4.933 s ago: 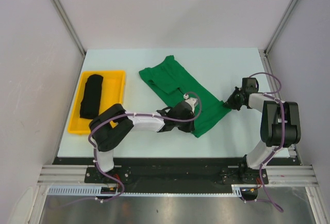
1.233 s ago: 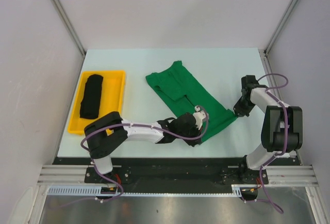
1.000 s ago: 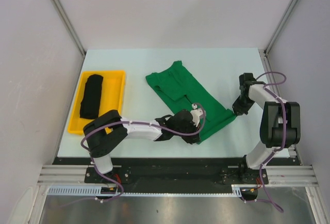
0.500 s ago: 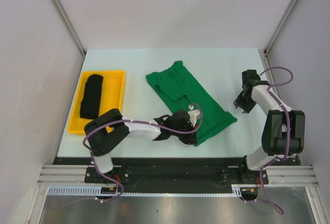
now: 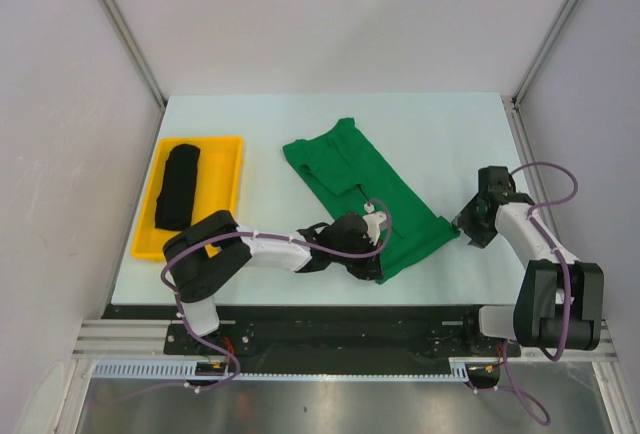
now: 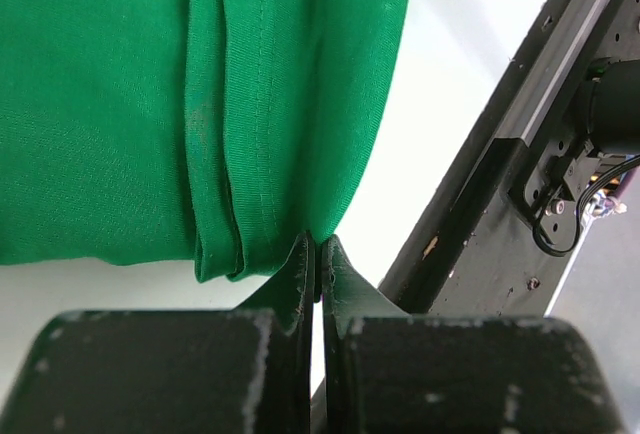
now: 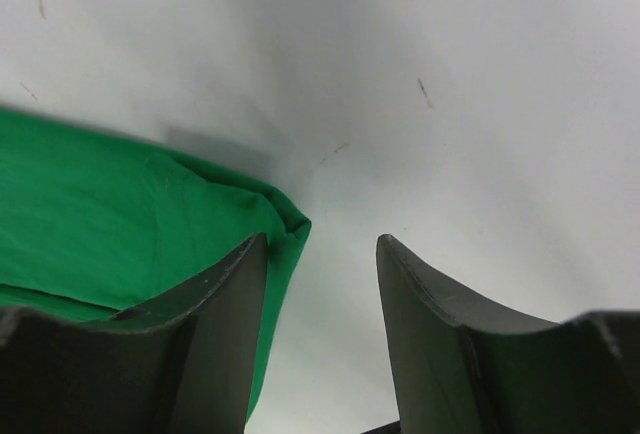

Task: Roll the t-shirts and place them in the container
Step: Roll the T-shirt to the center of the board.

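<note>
Lying slantwise across the white table is one bright green t-shirt, folded lengthwise into a long band. Its collar end points toward the far left and its hem end toward the near right. There are two shirts in all. The second, a black t-shirt, is a tight roll lying lengthwise inside the single yellow tray at the table's left side, well apart from the green one.

Two arms reach in from the near edge. The left gripper sits low at the near corner of the green t-shirt's hem. In the left wrist view its two fingers are pressed together, with the edge of the green cloth running down into the seam between their tips, so the left gripper is clamped on that corner. Several stacked folds of hem show just beside the pinch, and the dark frame rail of the table's near edge runs past on the right.

The right gripper is just beside the hem's other corner, on the right. From its wrist camera the two fingers stand apart with bare table between them and hold nothing. The green corner lies flat against the outer side of one finger, its tip just reaching the gap.
</note>
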### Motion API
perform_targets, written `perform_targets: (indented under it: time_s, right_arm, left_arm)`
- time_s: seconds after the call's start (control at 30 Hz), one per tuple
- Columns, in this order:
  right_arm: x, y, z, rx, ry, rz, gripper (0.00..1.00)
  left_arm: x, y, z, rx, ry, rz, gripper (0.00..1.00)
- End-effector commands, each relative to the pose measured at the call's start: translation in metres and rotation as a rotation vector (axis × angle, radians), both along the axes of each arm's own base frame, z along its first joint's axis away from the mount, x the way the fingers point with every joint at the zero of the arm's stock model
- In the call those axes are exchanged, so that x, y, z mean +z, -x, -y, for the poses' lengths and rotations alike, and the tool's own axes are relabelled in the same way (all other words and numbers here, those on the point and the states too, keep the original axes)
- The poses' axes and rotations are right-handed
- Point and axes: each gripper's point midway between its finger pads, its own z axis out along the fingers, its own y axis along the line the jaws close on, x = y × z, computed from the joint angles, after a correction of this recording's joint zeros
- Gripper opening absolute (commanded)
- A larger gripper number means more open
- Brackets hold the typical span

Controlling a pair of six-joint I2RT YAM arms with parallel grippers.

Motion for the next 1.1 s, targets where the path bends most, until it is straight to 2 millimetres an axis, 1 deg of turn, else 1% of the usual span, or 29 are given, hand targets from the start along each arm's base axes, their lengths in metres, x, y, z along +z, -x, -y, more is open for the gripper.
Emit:
perform_targets:
  time_s: [0.0, 0.1, 0.13, 0.2, 0.23, 0.4, 0.43, 0.53, 0.63, 0.7, 0.83, 1.07]
  right_arm:
    - [0.011, -0.013, -0.006, -0.016, -0.038, 0.094, 0.51]
    - [0.009, -0.014, -0.005, -0.024, -0.042, 0.091, 0.44]
    - [0.009, -0.015, -0.006, -0.021, -0.048, 0.095, 0.39]
    - [0.008, -0.019, -0.009, -0.017, -0.062, 0.103, 0.33]
    - [0.006, -0.02, -0.01, -0.015, -0.068, 0.098, 0.23]
    - [0.003, -0.026, -0.016, -0.005, -0.096, 0.103, 0.14]
    - [0.004, -0.026, -0.016, -0.005, -0.098, 0.108, 0.1]
    - [0.008, -0.029, -0.018, -0.001, -0.101, 0.125, 0.06]
    - [0.011, -0.032, -0.021, 0.005, -0.105, 0.136, 0.04]
    - [0.012, -0.035, -0.024, 0.006, -0.109, 0.139, 0.04]
    - [0.007, -0.041, -0.028, 0.01, -0.11, 0.118, 0.04]
    - [0.006, -0.054, -0.025, -0.008, -0.094, 0.116, 0.05]
  left_arm:
    - [0.004, -0.001, 0.001, 0.005, 0.024, -0.007, 0.0]
    - [0.004, -0.001, 0.001, 0.005, 0.024, -0.007, 0.0]
    - [0.005, -0.002, 0.001, 0.006, 0.025, -0.008, 0.0]
    - [0.005, -0.001, 0.002, 0.005, 0.025, -0.007, 0.0]
    - [0.005, -0.001, 0.001, 0.005, 0.024, -0.007, 0.0]
    - [0.006, -0.003, 0.001, 0.006, 0.025, -0.003, 0.0]
    - [0.006, -0.003, 0.001, 0.006, 0.023, -0.005, 0.0]
    - [0.006, -0.004, 0.001, 0.007, 0.022, -0.002, 0.0]
    - [0.008, -0.006, 0.001, 0.009, 0.023, 0.0, 0.0]
    - [0.009, -0.007, 0.001, 0.013, 0.023, 0.002, 0.0]
    - [0.012, -0.012, -0.001, 0.027, 0.025, 0.008, 0.0]
    - [0.012, -0.015, -0.003, 0.024, 0.015, 0.011, 0.0]
